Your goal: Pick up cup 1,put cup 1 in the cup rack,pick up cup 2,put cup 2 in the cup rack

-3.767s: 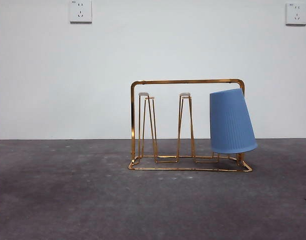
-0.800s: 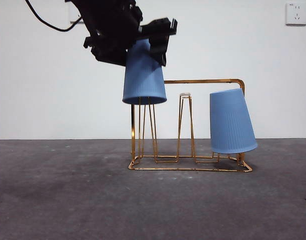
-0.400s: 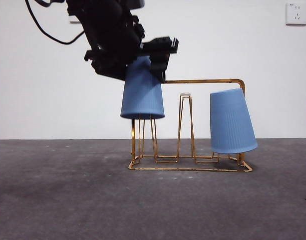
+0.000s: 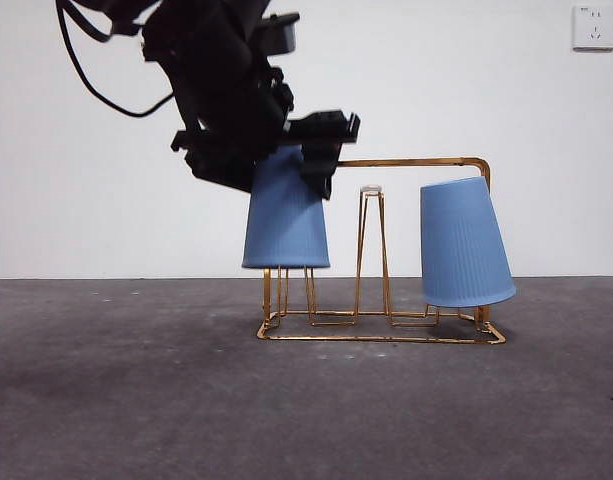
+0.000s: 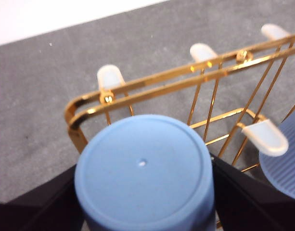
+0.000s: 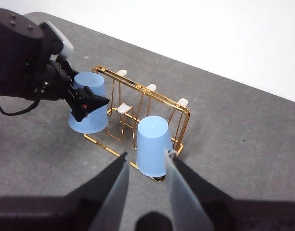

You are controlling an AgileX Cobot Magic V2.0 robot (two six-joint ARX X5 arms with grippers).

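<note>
The gold wire cup rack (image 4: pixel 406 162) stands on the grey table. One ribbed blue cup (image 4: pixel 464 245) sits upside down, slightly tilted, over a peg at the rack's right end. My left gripper (image 4: pixel 286 168) is shut on a second blue cup (image 4: pixel 286 225), held upside down with its rim low over the rack's left pegs. The left wrist view shows this cup's flat base (image 5: pixel 142 166) between the black jaws, with the rack's frame (image 5: pixel 161 86) just beyond. High above the table, my right gripper (image 6: pixel 146 161) hangs open with nothing in it, looking down on both cups and the rack (image 6: pixel 152 92).
The white-tipped middle peg (image 4: pixel 371 190) stands bare between the two cups. A white wall with a socket (image 4: pixel 593 27) rises close behind the rack. Grey table surface (image 4: pixel 136 400) stretches in front of and left of the rack.
The left gripper has come down with the blue cup. Its rim has sunk from near the peg tips to well down the left pegs. The cup at the right end has not moved.
</note>
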